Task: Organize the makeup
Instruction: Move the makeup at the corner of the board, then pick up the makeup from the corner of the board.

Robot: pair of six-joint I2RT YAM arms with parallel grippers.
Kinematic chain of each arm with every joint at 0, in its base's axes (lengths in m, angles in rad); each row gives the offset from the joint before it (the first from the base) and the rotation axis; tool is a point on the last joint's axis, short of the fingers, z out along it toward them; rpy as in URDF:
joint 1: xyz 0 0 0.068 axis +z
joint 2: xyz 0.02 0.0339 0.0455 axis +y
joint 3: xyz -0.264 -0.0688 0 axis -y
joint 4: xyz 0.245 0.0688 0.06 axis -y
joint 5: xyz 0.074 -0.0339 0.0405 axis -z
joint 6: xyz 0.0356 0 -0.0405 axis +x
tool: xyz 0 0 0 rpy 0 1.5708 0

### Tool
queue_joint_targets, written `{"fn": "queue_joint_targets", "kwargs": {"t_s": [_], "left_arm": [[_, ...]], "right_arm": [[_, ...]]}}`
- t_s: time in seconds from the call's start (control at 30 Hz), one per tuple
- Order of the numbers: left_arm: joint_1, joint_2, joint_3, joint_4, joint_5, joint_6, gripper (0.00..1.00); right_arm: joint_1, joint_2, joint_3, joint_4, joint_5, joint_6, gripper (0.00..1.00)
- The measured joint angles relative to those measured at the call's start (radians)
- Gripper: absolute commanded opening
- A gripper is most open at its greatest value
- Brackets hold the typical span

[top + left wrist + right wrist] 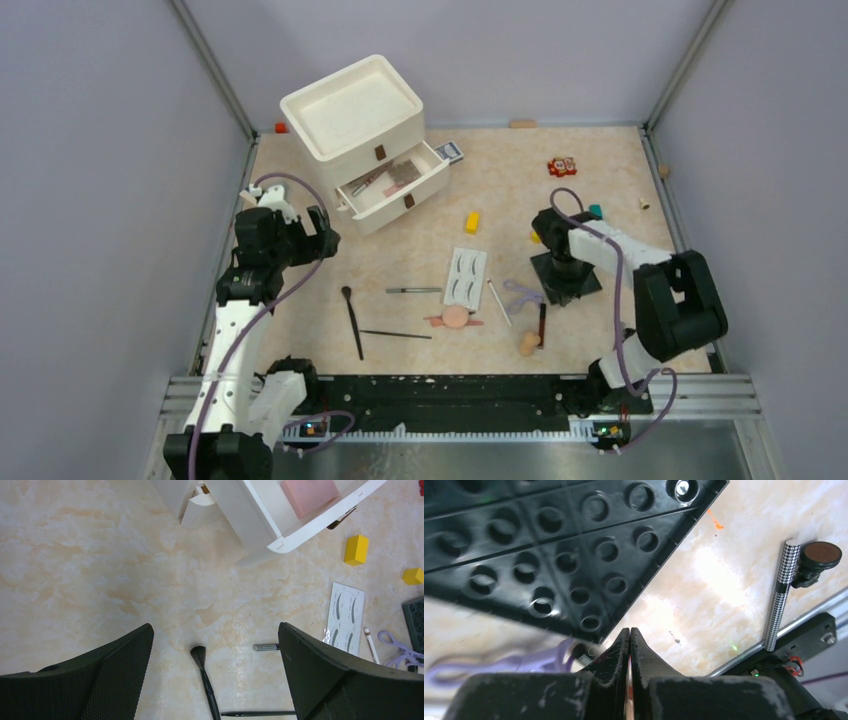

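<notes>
Jaws of the left gripper [216, 627] stand wide apart with nothing between them, over bare marbled tabletop [90, 570] just in front of the white drawer unit [352, 120]. Right gripper [629, 630]: fingers pressed flat together, no item seen between them. Its tip sits low at the edge of the black studded plate [549, 555], purple curler [524, 657] just beside it.

Makeup mostly loose on the table.
- Pink compact [309, 494] lies in the pulled-out drawer [395, 185]; other contents there too small to name.
- False-eyelash card [466, 276] flat mid-table, white pencil [497, 300] just right of it, grey pencil [414, 290] to its left.
- Black brush [352, 320] near the left arm, head toward the far side. Thin black stick [395, 334] close by its handle; contact unclear.
- Peach puff [455, 317] on the near side of the card.
- Peach sponge [529, 342] near the rail, dark stick [542, 325] beside it.
- Yellow block [472, 221] between drawer and card.
</notes>
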Motion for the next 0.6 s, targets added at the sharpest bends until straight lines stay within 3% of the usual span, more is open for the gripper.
{"fn": "queue_joint_targets", "kwargs": {"t_s": [0.13, 0.27, 0.33, 0.6], "left_arm": [[0.0, -0.001, 0.0, 0.0, 0.0, 0.0, 0.99], [0.0, 0.008, 0.0, 0.002, 0.02, 0.0, 0.99], [0.0, 0.019, 0.0, 0.001, 0.027, 0.0, 0.99], [0.002, -0.003, 0.0, 0.001, 0.019, 0.0, 0.99]], "right_arm": [[0.003, -0.188, -0.036, 0.055, -0.009, -0.035, 0.0], [0.004, -0.47, -0.158, 0.175, -0.104, -0.091, 0.2], [0.006, -0.577, -0.213, 0.214, -0.154, -0.103, 0.21], [0.007, -0.581, -0.242, 0.208, -0.207, -0.13, 0.24]]}}
